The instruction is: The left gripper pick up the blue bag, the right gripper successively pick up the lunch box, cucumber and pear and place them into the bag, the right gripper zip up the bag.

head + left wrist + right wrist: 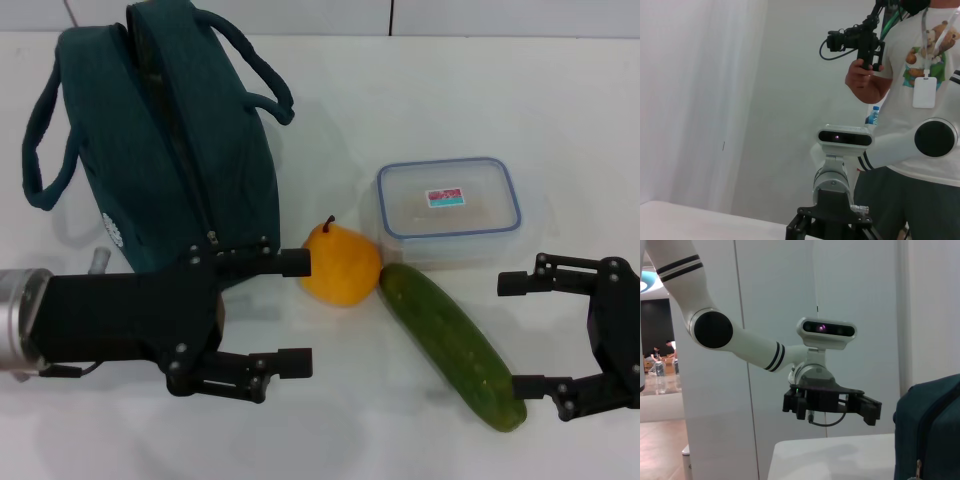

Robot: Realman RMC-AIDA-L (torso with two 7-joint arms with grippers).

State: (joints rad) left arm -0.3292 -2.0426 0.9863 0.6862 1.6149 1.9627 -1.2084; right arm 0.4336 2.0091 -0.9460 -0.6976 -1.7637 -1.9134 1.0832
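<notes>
- Nearest the worktop's (330, 420) front edge we find both claws. The left gripper (296, 312) hangs toward the front-left corner, jaws spread wide, holding nothing, fingertips aimed toward the pear.
- The right gripper (512, 334) hovers at the front-right corner, jaws likewise spread and empty, fingertips facing the cucumber's near end.
- The cucumber (450, 342) lies flat between the claws. Its long axis runs diagonally, far end touching or just beside the pear, near end toward the front-right corner.
- The pear (341, 264) sits mid-worktop, stem up, just beside the bag's near corner.
- The lunch box (448, 204) rests behind the cucumber, lid on, long side parallel to the back edge.
- The blue bag (165, 150) stands at the back-left corner, its long axis running front to back, handles loose on both sides; zip seam on top, open or closed we cannot tell.
- We judge nothing done yet: bag ungripped, all three items outside it, zipping still ahead.
</notes>
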